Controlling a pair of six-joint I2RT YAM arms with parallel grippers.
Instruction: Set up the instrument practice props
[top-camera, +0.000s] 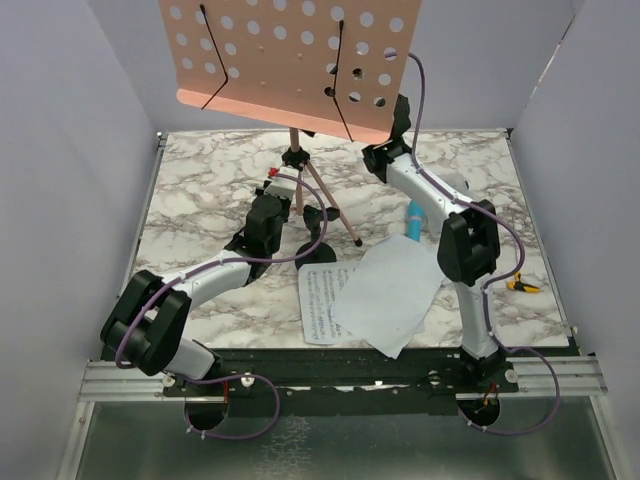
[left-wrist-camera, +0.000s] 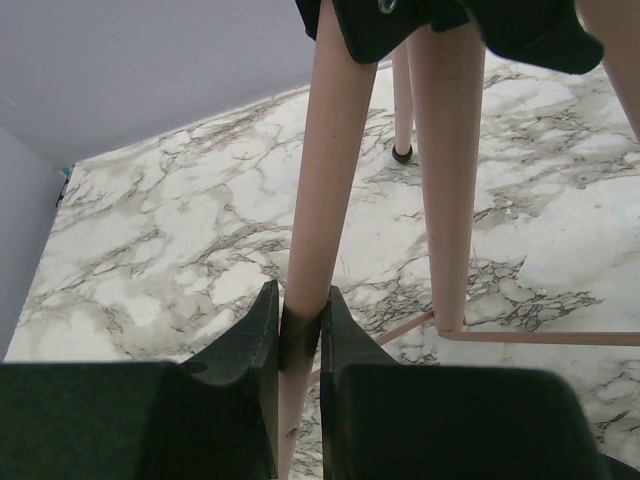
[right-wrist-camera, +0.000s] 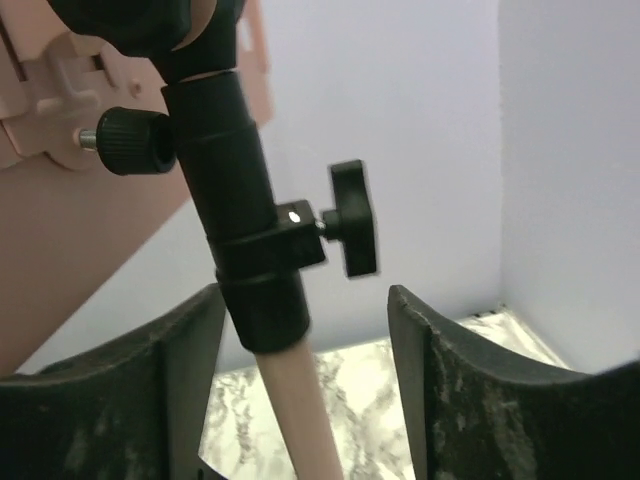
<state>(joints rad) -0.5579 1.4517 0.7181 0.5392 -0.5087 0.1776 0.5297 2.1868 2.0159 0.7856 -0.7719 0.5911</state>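
**Item:** pink music stand (top-camera: 290, 60), standing at centre rear of the worktop (top-camera: 200, 190), perforated desk at the frame's top.

**Long axis:** upright pole (right-wrist-camera: 290, 400), leaning slightly, rising to the black collar (right-wrist-camera: 245, 240) and its clamp knob (right-wrist-camera: 352, 220).

**Right gripper** (right-wrist-camera: 305, 300): nearer the pole. Its jaws stand apart with the pole between them, close by the left-hand finger; nothing is gripped. The arm is raised and stretched up under the desk's right corner.

**Left gripper** (left-wrist-camera: 300, 305): clamped low on a tripod leg (left-wrist-camera: 330, 200), arm low and reaching forward.

**Nearby:** two sheet-music pages (top-camera: 385, 295) lying flat at lower centre, blue microphone (top-camera: 413, 222) partly beneath them.
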